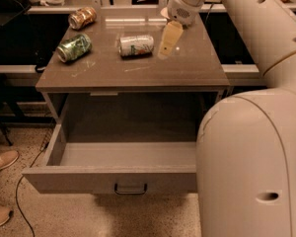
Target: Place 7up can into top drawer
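Observation:
The 7up can [136, 46], pale silver-white with green lettering, lies on its side on the cabinet top [138, 70], near the middle. My gripper [167, 42] hangs just to the right of the can, well above the cabinet top, and does not touch the can. The top drawer [89, 179] is pulled out wide below the cabinet top. Its inside shows nothing in it, and its dark handle [130, 189] is at the front centre.
A dark-green can [74, 47] lies on its side at the left of the cabinet top. An orange-brown can [82, 17] lies at the back left. My arm's large white body [246, 152] fills the right side. Shoes [2, 162] are on the floor at left.

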Motion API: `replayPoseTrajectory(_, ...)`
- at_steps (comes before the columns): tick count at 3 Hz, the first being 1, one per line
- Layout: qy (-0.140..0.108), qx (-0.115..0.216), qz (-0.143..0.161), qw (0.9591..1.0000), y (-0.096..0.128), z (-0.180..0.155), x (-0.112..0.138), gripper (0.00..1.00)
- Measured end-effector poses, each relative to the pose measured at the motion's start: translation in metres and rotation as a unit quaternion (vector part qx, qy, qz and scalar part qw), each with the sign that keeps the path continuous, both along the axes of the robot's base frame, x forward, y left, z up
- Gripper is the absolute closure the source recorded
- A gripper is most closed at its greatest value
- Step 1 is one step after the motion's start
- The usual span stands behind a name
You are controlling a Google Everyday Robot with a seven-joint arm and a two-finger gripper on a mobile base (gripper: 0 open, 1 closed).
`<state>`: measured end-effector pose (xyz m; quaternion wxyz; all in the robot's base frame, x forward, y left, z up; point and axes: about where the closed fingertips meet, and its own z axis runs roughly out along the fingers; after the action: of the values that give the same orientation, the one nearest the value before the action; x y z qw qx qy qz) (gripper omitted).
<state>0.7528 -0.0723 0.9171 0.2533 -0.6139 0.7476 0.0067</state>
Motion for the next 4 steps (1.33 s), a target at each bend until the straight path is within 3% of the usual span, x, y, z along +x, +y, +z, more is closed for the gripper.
replayPoseTrajectory(2,-0.007,0.017,0.035,0.9992,0.044,-0.028,0.03,0.0)
replayPoseTrajectory(4,0.005,0.051,0.035,0.9981,0.081,-0.051,0.059,0.0)
